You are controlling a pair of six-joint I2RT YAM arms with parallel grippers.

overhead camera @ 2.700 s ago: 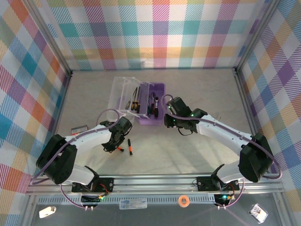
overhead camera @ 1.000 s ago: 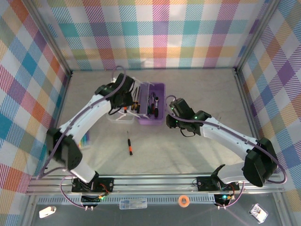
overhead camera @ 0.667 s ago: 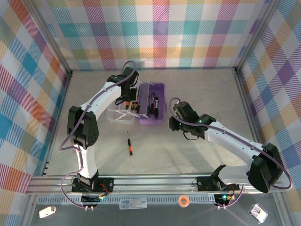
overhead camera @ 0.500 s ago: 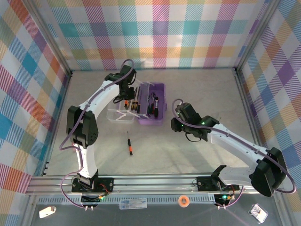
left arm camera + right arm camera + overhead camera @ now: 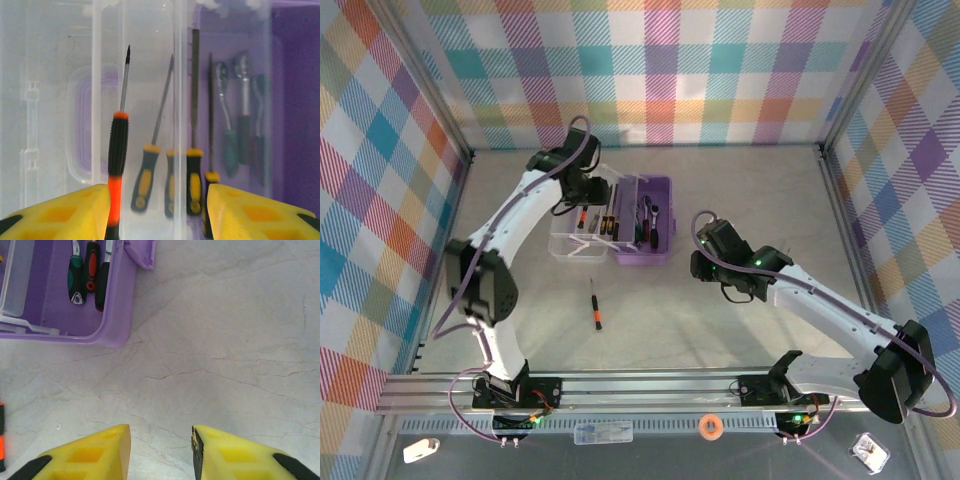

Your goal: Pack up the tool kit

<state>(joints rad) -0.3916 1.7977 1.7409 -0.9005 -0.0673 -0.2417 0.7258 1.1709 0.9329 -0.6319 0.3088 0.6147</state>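
The grey marbled table top (image 5: 760,190) is closed in on three sides by plaid-patterned walls (image 5: 660,70), and a metal rail (image 5: 650,385) runs along the near edge. Seen from above, the small lilac-purple rectangular plastic case (image 5: 660,250) sits at about 12 o'clock from the table's middle. Its clear hinged lid (image 5: 565,240) is thrown open flat toward 9 o'clock. Bare surface lies from the case toward 3 o'clock and across most of the near half. The left arm takes up the strip along the 9 o'clock side. The left gripper (image 5: 157,200) hangs over the open lid with its yellow fingers (image 5: 60,210) spread wide and clamped on nothing. A thin screwdriver with a black-and-orange handle (image 5: 118,160) lies against the clear plastic, close by the inner edge of the left-hand finger, tip pointing to 12 o'clock in the wrist view. Whether it touches that finger cannot be told. Behind the plastic stand yellow-and-black-handled drivers (image 5: 194,175), blurred, with green- and dark-handled tools (image 5: 76,282) in the purple tray. The right gripper (image 5: 161,440) hovers over bare table at about 4 o'clock from the case and clear of its corner. Its jaws are parted and nothing lies between them. A second black-and-orange screwdriver (image 5: 595,305) lies loose on the table at about 7 o'clock from the case, apart from both grippers.
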